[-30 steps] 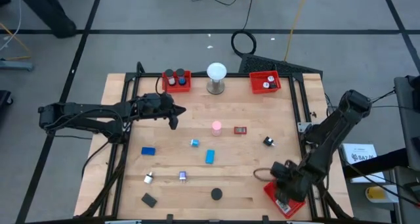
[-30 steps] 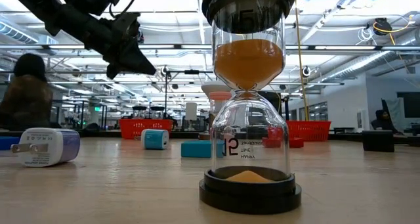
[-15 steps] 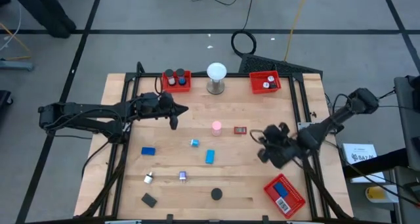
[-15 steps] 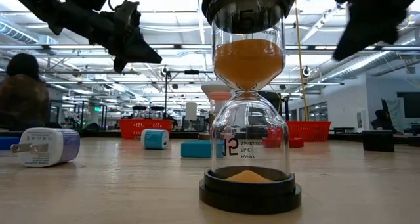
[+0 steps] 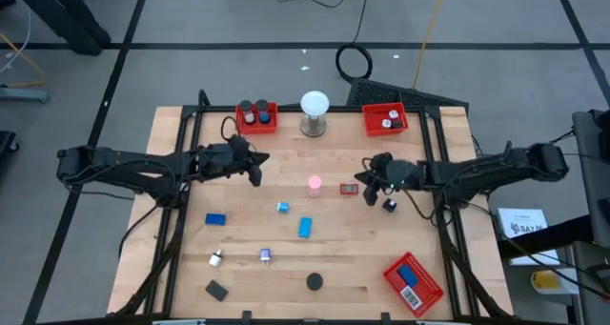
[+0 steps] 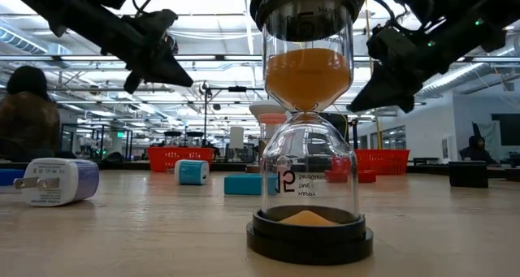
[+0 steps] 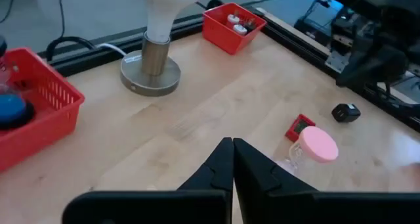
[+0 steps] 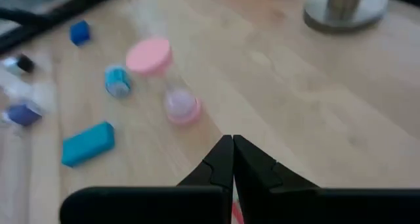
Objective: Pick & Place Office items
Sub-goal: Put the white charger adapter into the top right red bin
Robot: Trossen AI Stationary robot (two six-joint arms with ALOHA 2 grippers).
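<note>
Your right gripper (image 5: 363,189) hovers with fingers pressed together and empty just beside the small red item (image 5: 349,188) and pink hourglass (image 5: 315,183). Your left gripper (image 5: 254,175), likewise pinched shut and empty, hovers at centre-left. Three red trays (image 5: 257,118) hold several items; roughly ten, including the blue block (image 5: 305,228), lie loose on the table (image 5: 400,153). In my judgement, most remains.

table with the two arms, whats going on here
Two robot arms are sorting small office items into red trays. Right now neither holds anything. The left gripper hovers with jaws shut near the back-left tray. The right gripper reaches in over the middle, jaws shut, close to the small red item and the pink hourglass. Blue, black and silver pieces lie loose on the table, and a third tray sits at the front right corner.
</note>
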